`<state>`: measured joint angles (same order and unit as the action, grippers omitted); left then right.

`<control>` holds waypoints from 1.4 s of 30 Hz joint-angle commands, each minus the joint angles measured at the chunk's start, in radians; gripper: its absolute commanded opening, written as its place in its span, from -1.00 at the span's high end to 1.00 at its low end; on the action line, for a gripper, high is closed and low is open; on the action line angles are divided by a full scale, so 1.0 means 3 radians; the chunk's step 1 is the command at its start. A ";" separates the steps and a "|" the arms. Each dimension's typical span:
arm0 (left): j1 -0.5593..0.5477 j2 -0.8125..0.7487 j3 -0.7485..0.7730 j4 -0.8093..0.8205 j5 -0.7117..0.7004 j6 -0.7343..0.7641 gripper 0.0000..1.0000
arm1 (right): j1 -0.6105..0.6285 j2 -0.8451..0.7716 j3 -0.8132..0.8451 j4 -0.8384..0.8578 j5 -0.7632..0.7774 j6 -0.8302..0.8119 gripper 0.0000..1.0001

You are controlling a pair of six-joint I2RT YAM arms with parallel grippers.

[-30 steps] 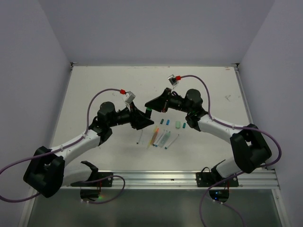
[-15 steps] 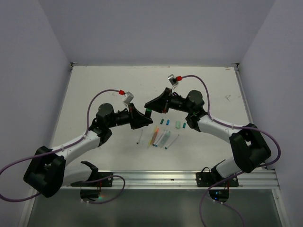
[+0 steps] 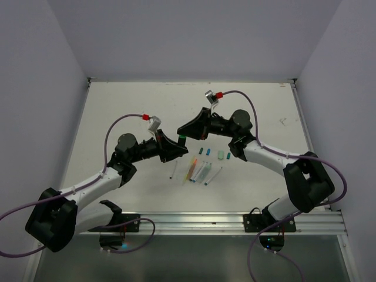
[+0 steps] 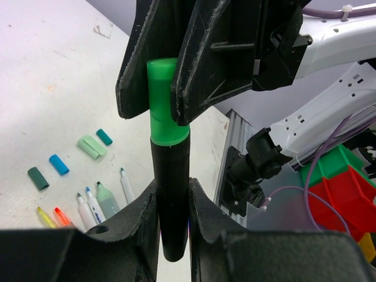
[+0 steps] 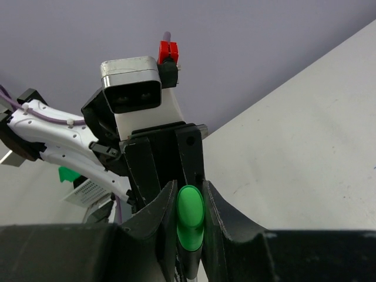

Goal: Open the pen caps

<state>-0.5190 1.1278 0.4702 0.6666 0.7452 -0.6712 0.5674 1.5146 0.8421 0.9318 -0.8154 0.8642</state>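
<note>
Overhead, the two arms meet above the middle of the table (image 3: 117, 111). The left gripper (image 3: 178, 150) and the right gripper (image 3: 184, 130) point tip to tip, and a green cap (image 3: 183, 137) shows between them. Just beside them four loose caps (image 3: 207, 151) lie in a row on the table. A cluster of uncapped pens (image 3: 197, 170) lies a little nearer the arm bases.

From the left wrist, the left gripper is closed tight on a black barrel (image 4: 170, 170), which stands straight out of it. The green cap sits on the barrel's far end, its rim touching the black, and the right gripper pinches it from both sides.

From the right wrist, the right gripper is clamped on the cap's rounded end. The left gripper faces it just behind.
</note>
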 commanded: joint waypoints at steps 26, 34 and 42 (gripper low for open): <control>-0.0458 -0.0384 -0.0642 -0.0038 -0.0285 -0.0028 0.36 | -0.0429 -0.0150 0.0850 0.0018 0.0244 0.0018 1.00; -0.0229 -0.0446 -0.0238 -0.0258 -0.0326 0.0156 -0.67 | -0.0414 -0.0298 0.0267 0.0115 -0.0017 0.0136 1.00; -0.0193 -0.0134 0.0237 -0.0254 -0.0377 0.0177 -0.70 | -0.0199 -0.0309 -0.0071 0.0176 -0.0048 0.0070 1.00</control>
<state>-0.5827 1.0557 0.4831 0.5888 0.6491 -0.6415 0.4839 1.4578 0.8387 0.9123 -0.8074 0.8928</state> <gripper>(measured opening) 0.849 0.233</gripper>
